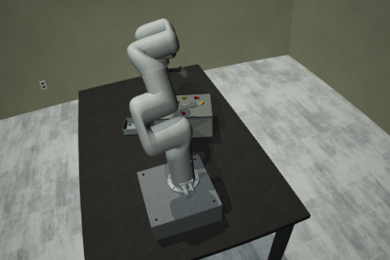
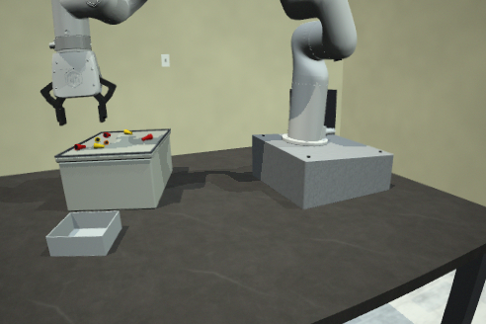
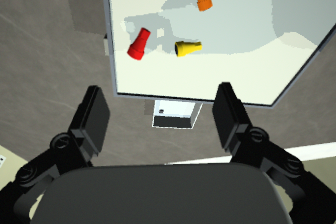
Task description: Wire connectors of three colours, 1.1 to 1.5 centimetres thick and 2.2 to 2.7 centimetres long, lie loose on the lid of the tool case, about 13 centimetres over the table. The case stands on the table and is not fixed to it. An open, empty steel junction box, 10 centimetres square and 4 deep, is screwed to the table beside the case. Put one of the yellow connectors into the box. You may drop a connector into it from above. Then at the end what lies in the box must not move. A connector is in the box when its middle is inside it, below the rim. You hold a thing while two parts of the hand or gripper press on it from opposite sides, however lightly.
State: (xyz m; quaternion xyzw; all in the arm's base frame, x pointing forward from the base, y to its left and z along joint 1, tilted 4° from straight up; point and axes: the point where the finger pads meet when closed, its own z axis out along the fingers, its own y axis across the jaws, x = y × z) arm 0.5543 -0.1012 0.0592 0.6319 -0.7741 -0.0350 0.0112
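The grey tool case [image 2: 114, 170] stands on the dark table, with loose connectors on its lid. In the exterior view there is one yellow connector [image 2: 99, 145] near the lid's front left and another [image 2: 127, 131] at the back. Red ones [image 2: 80, 146] and an orange one [image 2: 106, 142] lie among them. My gripper [image 2: 80, 118] hangs open and empty well above the lid's left edge. In the wrist view a yellow connector [image 3: 188, 48] lies beside a red one [image 3: 138, 44], ahead of the open fingers. The open steel junction box [image 2: 84, 233] sits empty in front of the case.
The arm's grey base block [image 2: 322, 168] stands at the right of the table. In the top view the arm hides part of the case [image 1: 195, 115] and the box [image 1: 129, 126]. The table edge runs well clear of the box's left.
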